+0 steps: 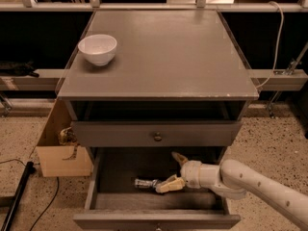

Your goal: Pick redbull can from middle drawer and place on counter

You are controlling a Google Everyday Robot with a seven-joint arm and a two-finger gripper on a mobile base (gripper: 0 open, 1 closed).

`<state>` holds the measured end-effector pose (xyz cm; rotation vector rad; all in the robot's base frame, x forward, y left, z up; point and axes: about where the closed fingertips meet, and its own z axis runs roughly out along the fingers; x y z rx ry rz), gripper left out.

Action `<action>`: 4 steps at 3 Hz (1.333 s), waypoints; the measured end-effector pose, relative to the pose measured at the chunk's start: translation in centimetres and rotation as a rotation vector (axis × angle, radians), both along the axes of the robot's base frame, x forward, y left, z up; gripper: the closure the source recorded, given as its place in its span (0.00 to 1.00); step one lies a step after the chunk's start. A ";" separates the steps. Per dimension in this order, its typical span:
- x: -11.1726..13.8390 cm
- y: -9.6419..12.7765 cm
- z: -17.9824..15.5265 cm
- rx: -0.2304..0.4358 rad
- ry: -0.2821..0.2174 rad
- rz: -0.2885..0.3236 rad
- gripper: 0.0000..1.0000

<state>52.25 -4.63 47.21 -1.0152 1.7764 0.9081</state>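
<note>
The can (pixel 146 182) lies on its side on the floor of the open drawer (pixel 115 170), towards the near edge and a little left of centre. The pincer (pixel 166 172) is down in the drawer just right of it, its fingers spread wide, likely so the can may pass between them; the near finger seems to touch the can's right end. The bench (pixel 163 57) above holds a bowl (pixel 97 48) at its far left.

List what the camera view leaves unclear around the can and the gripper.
Camera view:
- Can: right end hidden behind the lower finger; label too small to read.
- Gripper, open inside the lower drawer: contact with the can cannot be told.
- The drawer's front: cut off by the bottom edge.
</note>
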 end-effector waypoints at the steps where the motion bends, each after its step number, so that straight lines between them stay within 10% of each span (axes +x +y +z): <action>1: 0.8 1.9 -1.8 0.012 0.007 0.020 0.00; 4: 2.6 4.6 -7.6 -0.085 -0.023 -0.009 0.00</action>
